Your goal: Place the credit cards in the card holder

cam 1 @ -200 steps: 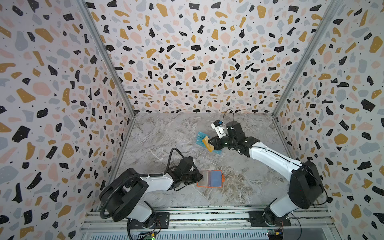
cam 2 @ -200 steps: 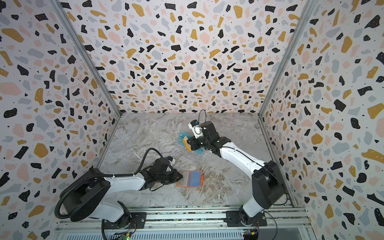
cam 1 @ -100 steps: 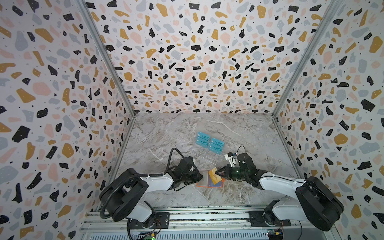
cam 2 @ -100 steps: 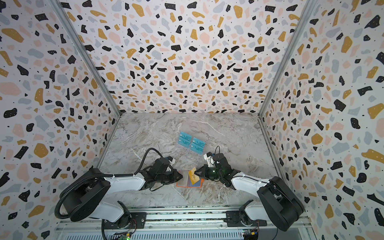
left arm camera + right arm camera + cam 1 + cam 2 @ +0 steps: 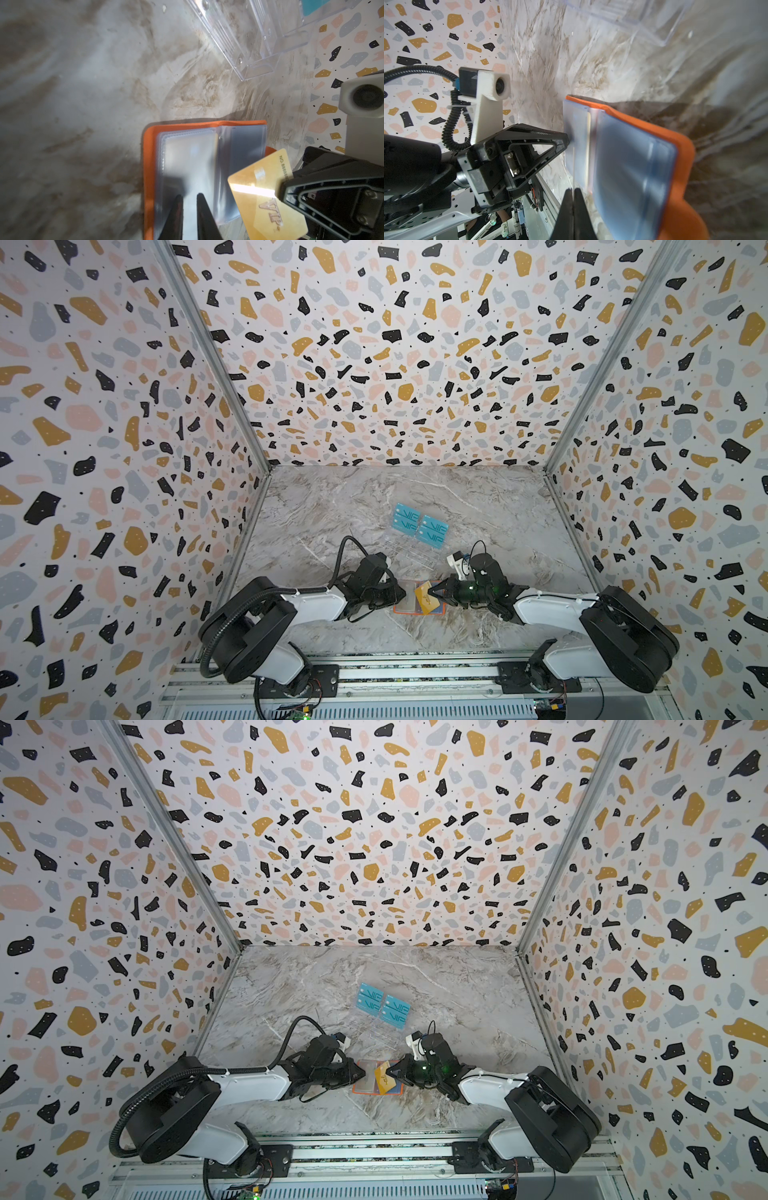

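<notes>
Right end effector (image 5: 434, 596): jaws clamped on gold card (image 5: 426, 598) by one end, at holder's 3 o'clock. Free edge tilts toward sleeves, likely for sliding in.
Left end effector (image 5: 189, 199), at 9: narrow gap, tips on clear sleeve (image 5: 187, 158). Pinch or press, cannot tell; probably steadies open holder (image 5: 148, 176).
Holder flat at tabletop (image 5: 332, 510) 6 o'clock. Teal cards (image 5: 419, 526) by clear rack (image 5: 409, 553) at its 12.
Marble-look surface; terrazzo walls (image 5: 374, 364) on three sides.

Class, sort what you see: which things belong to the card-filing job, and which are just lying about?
In the job: gold card, right tool, open orange card holder, left tool, teal VIP cards.
Lying about: clear acrylic rack, marble tabletop.
</notes>
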`<state>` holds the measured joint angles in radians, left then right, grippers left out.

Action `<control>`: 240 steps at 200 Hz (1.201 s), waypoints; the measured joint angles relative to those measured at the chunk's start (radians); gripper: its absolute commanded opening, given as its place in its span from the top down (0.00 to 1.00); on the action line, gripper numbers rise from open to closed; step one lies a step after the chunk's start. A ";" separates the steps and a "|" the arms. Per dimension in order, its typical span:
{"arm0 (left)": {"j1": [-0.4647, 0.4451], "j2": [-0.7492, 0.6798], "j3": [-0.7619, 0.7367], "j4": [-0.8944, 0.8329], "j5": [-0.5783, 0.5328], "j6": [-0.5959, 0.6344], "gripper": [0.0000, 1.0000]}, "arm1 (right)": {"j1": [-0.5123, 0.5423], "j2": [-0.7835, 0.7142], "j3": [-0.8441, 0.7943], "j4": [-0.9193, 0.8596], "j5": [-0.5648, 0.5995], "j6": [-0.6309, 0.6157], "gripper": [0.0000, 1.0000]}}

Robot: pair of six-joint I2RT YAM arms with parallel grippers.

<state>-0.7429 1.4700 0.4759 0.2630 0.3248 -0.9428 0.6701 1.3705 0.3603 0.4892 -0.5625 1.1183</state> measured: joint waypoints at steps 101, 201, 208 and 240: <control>-0.001 0.000 0.000 0.000 0.002 -0.003 0.83 | 0.007 0.056 -0.027 0.071 0.023 0.007 1.00; -0.005 0.000 0.000 0.000 0.003 -0.003 0.83 | 0.011 0.109 -0.027 0.140 0.028 0.011 1.00; -0.005 0.000 0.000 0.000 0.003 -0.003 0.83 | 0.011 0.114 -0.027 0.147 0.030 0.012 1.00; -0.005 0.000 0.000 -0.001 0.003 -0.003 0.83 | 0.021 0.126 -0.027 0.163 0.045 0.015 1.00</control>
<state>-0.7483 1.4700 0.4759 0.2619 0.3283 -0.9455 0.6907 1.4960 0.3328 0.6525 -0.5179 1.1336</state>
